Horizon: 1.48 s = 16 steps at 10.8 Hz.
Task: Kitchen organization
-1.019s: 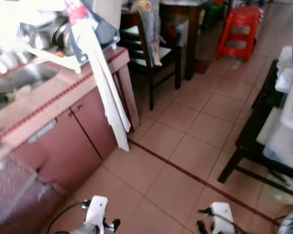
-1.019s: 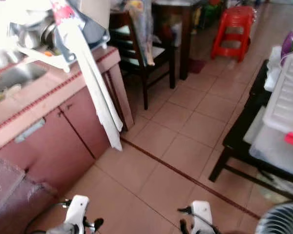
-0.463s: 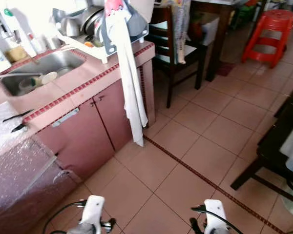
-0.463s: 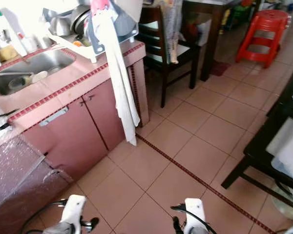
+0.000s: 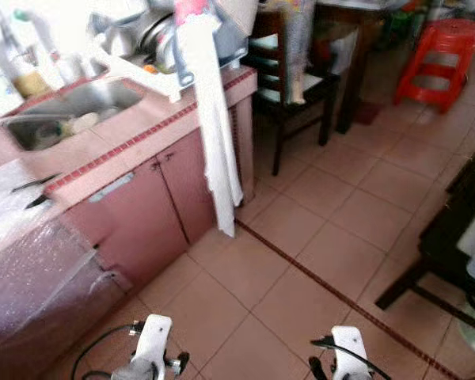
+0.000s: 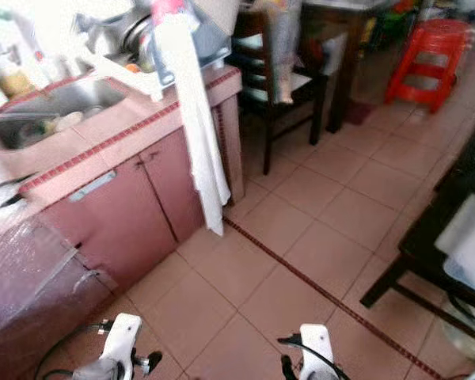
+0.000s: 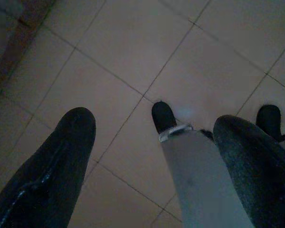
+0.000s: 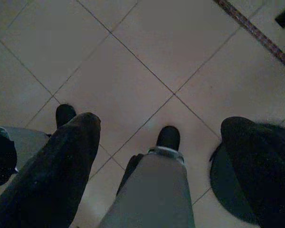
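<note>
Left gripper (image 7: 154, 142): hangs low over the tiled floor (image 5: 317, 261), fingers apart, empty.
Right gripper (image 8: 159, 142): hangs low likewise, fingers spread, empty.
Counter (image 5: 134, 134): ahead on the left, with sink (image 5: 71, 107) and dish rack (image 5: 154, 43).
Towel (image 5: 214, 134): hangs from the counter's end.

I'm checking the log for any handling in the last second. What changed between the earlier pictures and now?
The camera turned left toward the counter, bringing more of the sink into view, and both grippers shifted a little. Nothing was grasped or released. The white towel hangs as before. Left end effector and right end effector still hang open and empty above the floor tiles.
</note>
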Motion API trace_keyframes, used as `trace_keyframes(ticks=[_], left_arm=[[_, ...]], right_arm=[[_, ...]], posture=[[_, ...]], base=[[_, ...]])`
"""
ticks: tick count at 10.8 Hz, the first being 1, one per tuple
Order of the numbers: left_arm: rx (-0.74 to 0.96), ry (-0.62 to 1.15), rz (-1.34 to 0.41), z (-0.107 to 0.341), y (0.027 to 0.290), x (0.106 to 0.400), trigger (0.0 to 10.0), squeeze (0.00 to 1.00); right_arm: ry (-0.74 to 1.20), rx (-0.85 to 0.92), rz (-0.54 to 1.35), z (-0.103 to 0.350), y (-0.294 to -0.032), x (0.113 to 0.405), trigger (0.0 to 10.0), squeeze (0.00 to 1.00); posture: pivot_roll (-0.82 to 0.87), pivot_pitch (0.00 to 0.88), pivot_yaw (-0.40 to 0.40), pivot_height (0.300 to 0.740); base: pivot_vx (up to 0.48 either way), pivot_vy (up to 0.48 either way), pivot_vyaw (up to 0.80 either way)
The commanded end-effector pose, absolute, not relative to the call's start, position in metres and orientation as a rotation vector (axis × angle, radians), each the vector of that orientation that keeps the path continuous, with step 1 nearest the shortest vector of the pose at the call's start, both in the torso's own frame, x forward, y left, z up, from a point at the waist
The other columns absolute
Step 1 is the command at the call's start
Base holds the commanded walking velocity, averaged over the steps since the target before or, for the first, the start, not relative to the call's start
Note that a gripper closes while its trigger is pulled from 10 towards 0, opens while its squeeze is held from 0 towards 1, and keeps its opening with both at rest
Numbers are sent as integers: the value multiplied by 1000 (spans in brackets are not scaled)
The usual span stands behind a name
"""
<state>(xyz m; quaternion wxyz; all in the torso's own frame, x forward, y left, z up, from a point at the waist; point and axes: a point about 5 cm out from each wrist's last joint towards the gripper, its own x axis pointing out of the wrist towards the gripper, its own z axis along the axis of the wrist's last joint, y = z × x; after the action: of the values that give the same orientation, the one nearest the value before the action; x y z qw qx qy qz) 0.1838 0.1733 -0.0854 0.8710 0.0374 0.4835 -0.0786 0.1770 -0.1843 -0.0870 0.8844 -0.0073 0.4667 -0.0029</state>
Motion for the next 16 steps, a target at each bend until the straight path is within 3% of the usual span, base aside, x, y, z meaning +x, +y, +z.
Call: trace_keyframes(ticks=[1, 5, 12, 16], left_arm=[[59, 1008, -146, -85, 174, 184, 10000, 0], [-24, 1004, -134, -87, 154, 184, 10000, 0], [46, 1001, -219, -84, 160, 188, 10000, 0], [53, 1006, -223, -85, 163, 186, 10000, 0]], right_arm=[[990, -35, 14, -89, -185, 172, 10000, 0], [974, -112, 41, -81, -204, 185, 10000, 0], [982, -71, 25, -86, -193, 178, 10000, 0], [985, -69, 29, -87, -188, 177, 10000, 0]], posture=[[-123, 32, 52, 740], [-136, 13, -16, 740], [-150, 12, 57, 740], [-144, 14, 57, 740]], base=[[0, 0, 0], [0, 0, 0], [0, 0, 0], [266, 0, 0]])
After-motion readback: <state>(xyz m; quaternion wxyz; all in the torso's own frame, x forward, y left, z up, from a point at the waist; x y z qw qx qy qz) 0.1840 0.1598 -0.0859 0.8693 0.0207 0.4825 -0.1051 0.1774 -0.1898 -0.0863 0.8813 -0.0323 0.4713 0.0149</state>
